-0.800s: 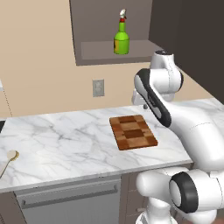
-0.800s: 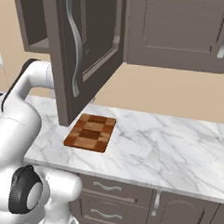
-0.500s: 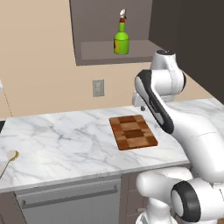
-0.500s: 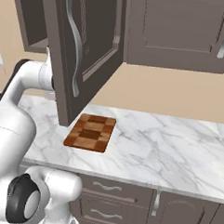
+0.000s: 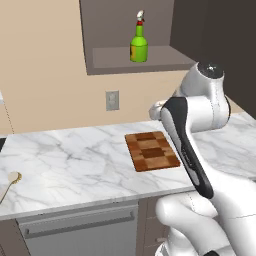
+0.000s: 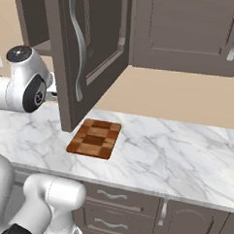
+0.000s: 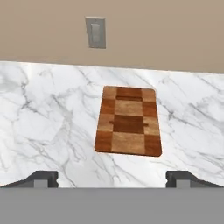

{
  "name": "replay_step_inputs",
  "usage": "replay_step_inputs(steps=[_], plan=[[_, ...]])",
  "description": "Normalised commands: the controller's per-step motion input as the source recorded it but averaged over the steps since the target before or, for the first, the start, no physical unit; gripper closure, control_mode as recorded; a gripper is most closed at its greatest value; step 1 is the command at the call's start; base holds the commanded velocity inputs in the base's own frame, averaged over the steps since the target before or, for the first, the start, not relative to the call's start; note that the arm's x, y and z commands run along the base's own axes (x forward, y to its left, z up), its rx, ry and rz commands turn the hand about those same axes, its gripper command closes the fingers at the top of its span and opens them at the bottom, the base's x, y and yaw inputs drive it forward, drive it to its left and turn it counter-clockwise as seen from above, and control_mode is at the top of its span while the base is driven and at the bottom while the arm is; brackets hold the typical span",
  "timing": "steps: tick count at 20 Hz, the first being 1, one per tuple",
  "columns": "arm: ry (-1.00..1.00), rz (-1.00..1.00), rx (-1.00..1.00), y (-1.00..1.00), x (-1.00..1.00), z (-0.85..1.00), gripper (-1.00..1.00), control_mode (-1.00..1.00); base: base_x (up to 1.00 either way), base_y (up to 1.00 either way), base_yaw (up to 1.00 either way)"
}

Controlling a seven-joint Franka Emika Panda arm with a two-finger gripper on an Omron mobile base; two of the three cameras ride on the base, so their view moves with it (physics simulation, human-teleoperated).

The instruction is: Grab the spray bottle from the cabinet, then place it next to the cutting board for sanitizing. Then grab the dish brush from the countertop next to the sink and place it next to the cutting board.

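Cutting board (image 7: 128, 121) ahead between spread jaws, seemingly well below.

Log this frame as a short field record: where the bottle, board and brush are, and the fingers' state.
bottle: upright on the cabinet shelf, door open
board: flat on the countertop, below the cabinet
brush: lying near the countertop's left end, far from the board
fingers: spread wide, empty, above the countertop and looking down at the board
task progress: nothing moved yet
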Motion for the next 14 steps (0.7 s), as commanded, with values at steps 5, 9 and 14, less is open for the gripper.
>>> replay_step_inputs(steps=[5, 9, 14], plan=[[-0.75, 0.0, 0.01, 0.16, -0.3, 0.72, -1.0, -1.0, 0.0, 0.0, 0.0], [-0.77, 0.0, 0.0, 0.09, -0.35, 0.73, -1.0, -1.0, 0.0, 0.0, 0.0], [-0.68, 0.0, 0.01, 0.01, -0.3, 0.75, -1.0, -1.0, 0.0, 0.0, 0.0]])
